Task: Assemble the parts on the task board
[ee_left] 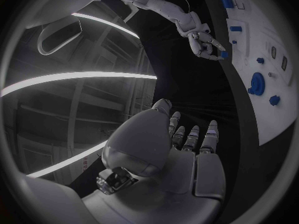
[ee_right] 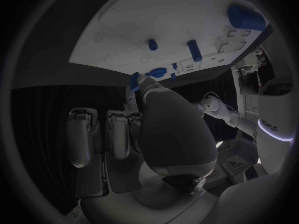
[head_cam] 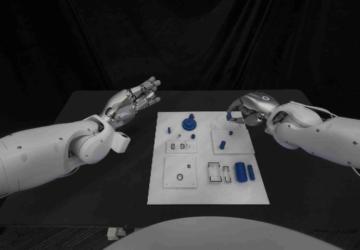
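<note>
Head view is showing the task board (head_cam: 206,195) lying in the middle of the black table (head_cam: 98,208), with blue parts sitting across it: a round blue part (head_cam: 189,124) near the far edge and two blue cylinders (head_cam: 244,171) toward the near right. At the board's far right corner, the right hand (head_cam: 247,111) is pinching a small blue part (head_cam: 229,116) between its fingertips. Left of the board, the left hand (head_cam: 133,101) is hovering above the table, fingers spread and holding nothing.
</note>
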Tool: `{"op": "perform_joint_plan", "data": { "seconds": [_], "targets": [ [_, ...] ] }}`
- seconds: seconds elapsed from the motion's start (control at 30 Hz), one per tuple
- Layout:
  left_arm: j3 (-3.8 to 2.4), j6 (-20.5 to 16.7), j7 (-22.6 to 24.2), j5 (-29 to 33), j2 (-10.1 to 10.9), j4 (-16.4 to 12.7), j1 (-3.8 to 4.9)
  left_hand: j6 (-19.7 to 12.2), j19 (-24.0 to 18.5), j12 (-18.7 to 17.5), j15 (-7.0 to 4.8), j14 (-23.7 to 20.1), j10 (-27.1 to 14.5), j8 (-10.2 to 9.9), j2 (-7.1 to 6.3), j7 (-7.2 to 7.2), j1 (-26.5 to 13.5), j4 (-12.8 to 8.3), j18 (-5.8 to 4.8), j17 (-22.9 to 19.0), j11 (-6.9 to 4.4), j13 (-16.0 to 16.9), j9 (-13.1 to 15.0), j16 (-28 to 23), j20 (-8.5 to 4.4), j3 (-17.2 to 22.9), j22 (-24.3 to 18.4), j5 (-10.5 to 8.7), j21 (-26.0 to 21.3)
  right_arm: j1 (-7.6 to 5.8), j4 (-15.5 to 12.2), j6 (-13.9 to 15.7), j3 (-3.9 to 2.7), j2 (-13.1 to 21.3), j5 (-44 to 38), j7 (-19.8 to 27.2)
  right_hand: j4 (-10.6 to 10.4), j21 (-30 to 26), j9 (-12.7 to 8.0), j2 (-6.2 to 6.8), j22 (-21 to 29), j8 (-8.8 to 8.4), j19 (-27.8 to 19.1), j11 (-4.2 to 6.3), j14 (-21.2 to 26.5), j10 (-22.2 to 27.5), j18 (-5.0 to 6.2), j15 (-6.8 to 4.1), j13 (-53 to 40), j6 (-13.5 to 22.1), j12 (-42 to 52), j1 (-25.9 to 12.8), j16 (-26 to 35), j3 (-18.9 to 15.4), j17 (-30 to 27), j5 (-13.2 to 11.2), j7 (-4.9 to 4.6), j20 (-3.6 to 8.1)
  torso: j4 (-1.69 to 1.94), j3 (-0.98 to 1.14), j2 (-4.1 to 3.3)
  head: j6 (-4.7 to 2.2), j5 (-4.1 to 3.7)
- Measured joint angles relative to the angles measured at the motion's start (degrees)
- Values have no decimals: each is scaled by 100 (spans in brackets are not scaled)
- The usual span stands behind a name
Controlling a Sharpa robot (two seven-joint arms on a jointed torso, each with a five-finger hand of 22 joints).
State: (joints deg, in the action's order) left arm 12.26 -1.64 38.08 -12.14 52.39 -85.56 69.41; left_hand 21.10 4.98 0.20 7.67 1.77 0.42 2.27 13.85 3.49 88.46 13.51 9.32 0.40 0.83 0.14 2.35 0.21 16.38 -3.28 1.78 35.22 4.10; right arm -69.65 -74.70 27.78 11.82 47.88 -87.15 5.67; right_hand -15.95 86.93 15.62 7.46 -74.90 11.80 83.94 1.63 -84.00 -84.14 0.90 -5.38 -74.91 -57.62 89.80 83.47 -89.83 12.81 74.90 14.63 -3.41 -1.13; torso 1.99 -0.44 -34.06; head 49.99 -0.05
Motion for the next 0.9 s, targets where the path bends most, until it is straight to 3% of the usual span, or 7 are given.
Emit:
{"op": "perform_joint_plan", "data": {
  "seconds": [0.4, 0.9],
  "targets": [
    [0, 9, -14, 0, 2, 9, -7, 0, 0, 0, 0, 0, 0, 0, 0, 0, 0, 0, 0, -1, 0, 0, 3, 0, 0, 0, 0, 0, 0, -42, -795, -179, 3, -330, -135, -141, 23, -35, 12, 0, -4, -17, 14, -22, 5, 22, 0, 38, 1, 21, 0, 0, 0, 23, 0, 157, -21, -27, 4, -1, -4, 0, 19],
    [-1, 36, -21, 0, -4, 13, -68, 0, 0, 0, 0, 0, 20, 0, 0, 0, 0, 8, 0, -1, 20, 0, 3, 0, 0, 40, 0, 22, 0, 104, -917, -591, 2, -772, -650, -257, 40, -79, 31, -39, -3, -53, -1, -22, 6, 22, 0, 38, 1, 44, 0, 54, 0, 39, 3, 202, -41, -42, 11, -2, -7, 0, 33]
  ]
}}
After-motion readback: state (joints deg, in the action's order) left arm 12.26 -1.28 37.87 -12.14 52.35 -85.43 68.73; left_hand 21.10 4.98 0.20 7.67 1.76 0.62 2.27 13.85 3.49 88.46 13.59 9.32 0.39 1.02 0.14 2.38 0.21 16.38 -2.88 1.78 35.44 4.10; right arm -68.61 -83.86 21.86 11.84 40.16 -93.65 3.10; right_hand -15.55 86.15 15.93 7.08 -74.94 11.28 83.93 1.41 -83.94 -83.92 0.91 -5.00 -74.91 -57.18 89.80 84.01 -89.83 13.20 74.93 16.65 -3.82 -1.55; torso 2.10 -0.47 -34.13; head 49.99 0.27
